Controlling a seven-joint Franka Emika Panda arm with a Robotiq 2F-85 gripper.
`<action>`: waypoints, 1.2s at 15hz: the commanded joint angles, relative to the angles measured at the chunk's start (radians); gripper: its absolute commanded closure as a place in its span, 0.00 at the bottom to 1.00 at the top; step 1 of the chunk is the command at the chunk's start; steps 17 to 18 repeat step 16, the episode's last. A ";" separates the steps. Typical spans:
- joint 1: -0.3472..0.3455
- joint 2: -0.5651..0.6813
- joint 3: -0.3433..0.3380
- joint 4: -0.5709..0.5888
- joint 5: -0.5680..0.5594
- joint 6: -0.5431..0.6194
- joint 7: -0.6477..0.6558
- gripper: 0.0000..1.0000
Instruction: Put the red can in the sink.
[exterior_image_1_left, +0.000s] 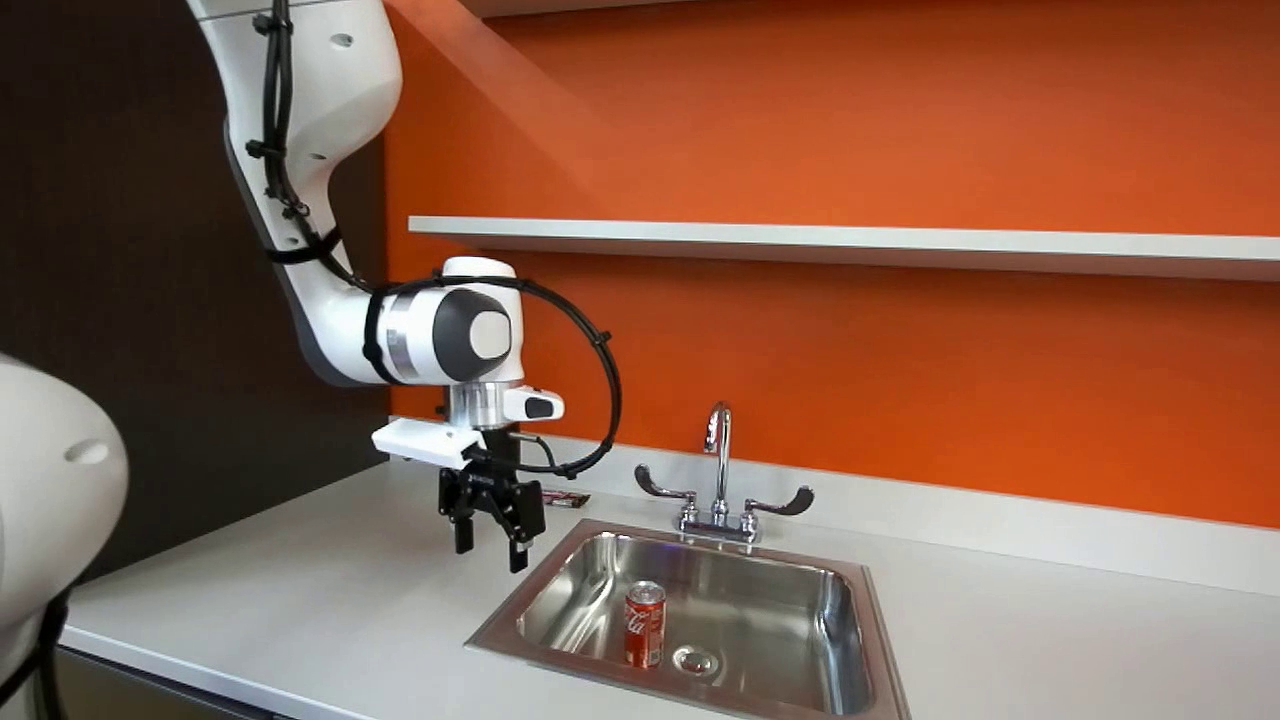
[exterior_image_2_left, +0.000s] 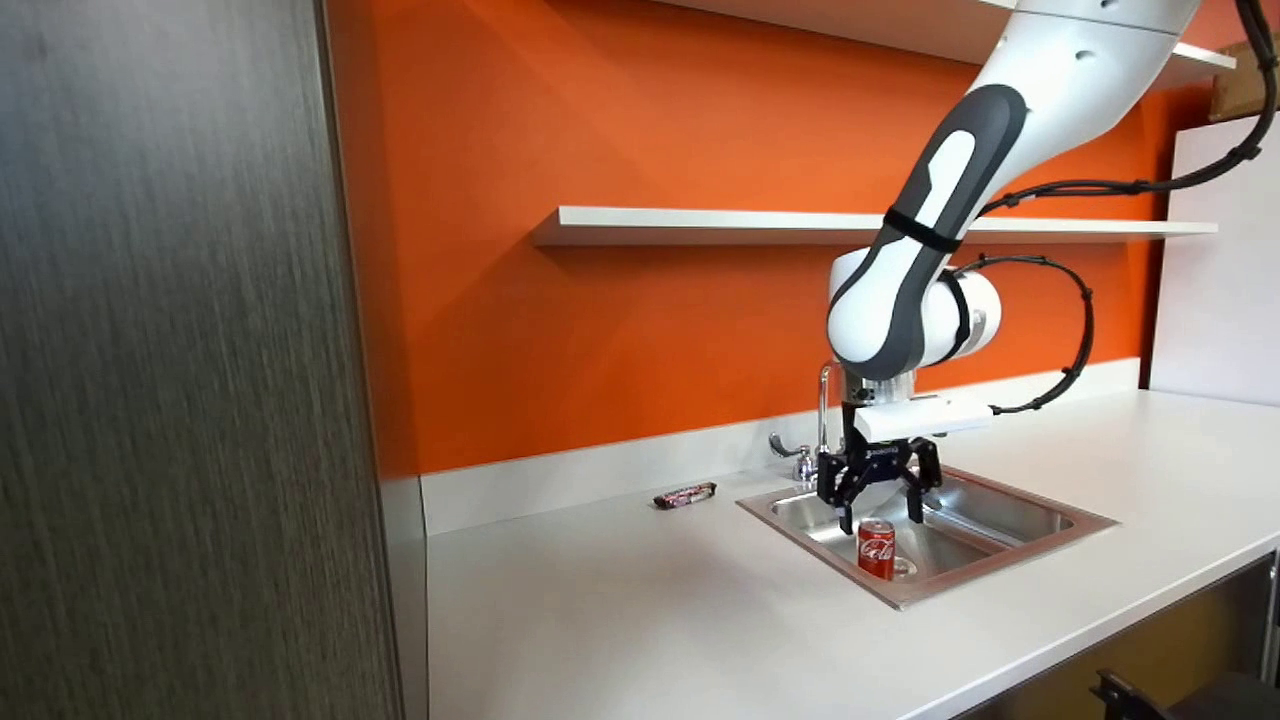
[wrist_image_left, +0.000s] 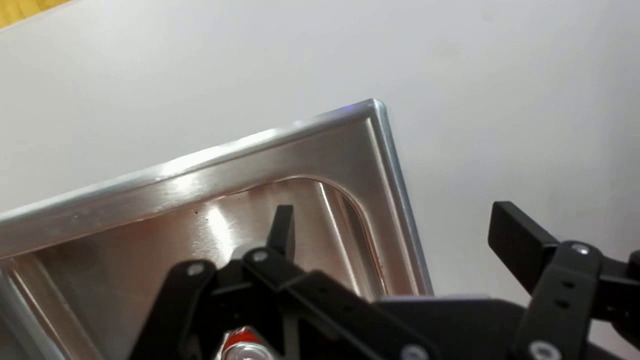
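Observation:
The red can stands upright inside the stainless-steel sink, beside the round drain. The can and the sink also show in an exterior view. In the wrist view, only the can's silvery top and a bit of red show at the bottom edge, partly hidden behind a finger. My gripper is open and empty, apart from the can and above it. In the wrist view, the open fingers straddle the sink's rim, one over the basin and one over the countertop.
A chrome faucet with two handles stands behind the sink. A small dark wrapped bar lies on the white countertop near the back wall. A white shelf runs along the orange wall. A dark panel stands at one end.

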 joint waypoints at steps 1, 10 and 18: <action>-0.029 -0.080 0.032 -0.076 0.005 0.058 -0.091 0.00; -0.044 -0.081 0.023 -0.048 0.072 -0.036 -0.322 0.00; -0.050 -0.056 0.031 -0.043 0.078 -0.052 -0.283 0.00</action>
